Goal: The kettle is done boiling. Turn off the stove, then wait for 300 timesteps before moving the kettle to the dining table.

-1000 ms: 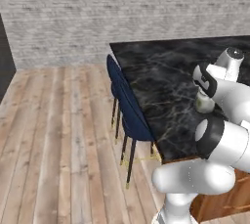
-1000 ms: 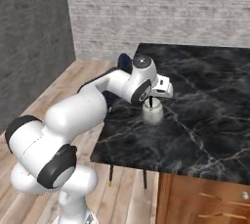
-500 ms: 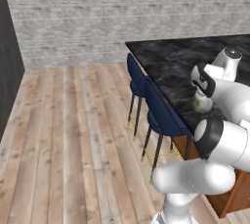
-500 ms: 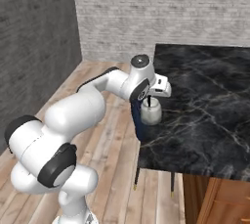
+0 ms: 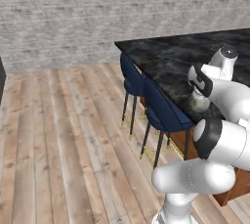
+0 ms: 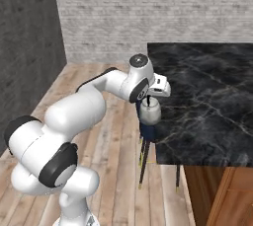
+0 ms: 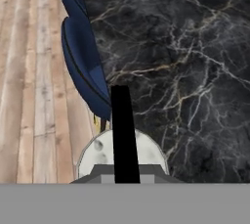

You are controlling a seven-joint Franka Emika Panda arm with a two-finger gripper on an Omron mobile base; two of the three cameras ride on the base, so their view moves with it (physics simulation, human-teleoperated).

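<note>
While clamped on the black arched handle, the pincer (image 6: 149,100) holds the kettle (image 6: 149,112).
Rounded silvery body above veined black marble tabletop (image 6: 207,101) edge.

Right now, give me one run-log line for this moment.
phase: carrying kettle | fingers: shut on black handle | kettle: at dining table edge | blue stools: alongside table

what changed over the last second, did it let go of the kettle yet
Not yet. The base has driven, so both base views shifted: the dining table and blue stools sit differently in frame. The gripper stays shut on the kettle, hanging at the table's edge.
</note>
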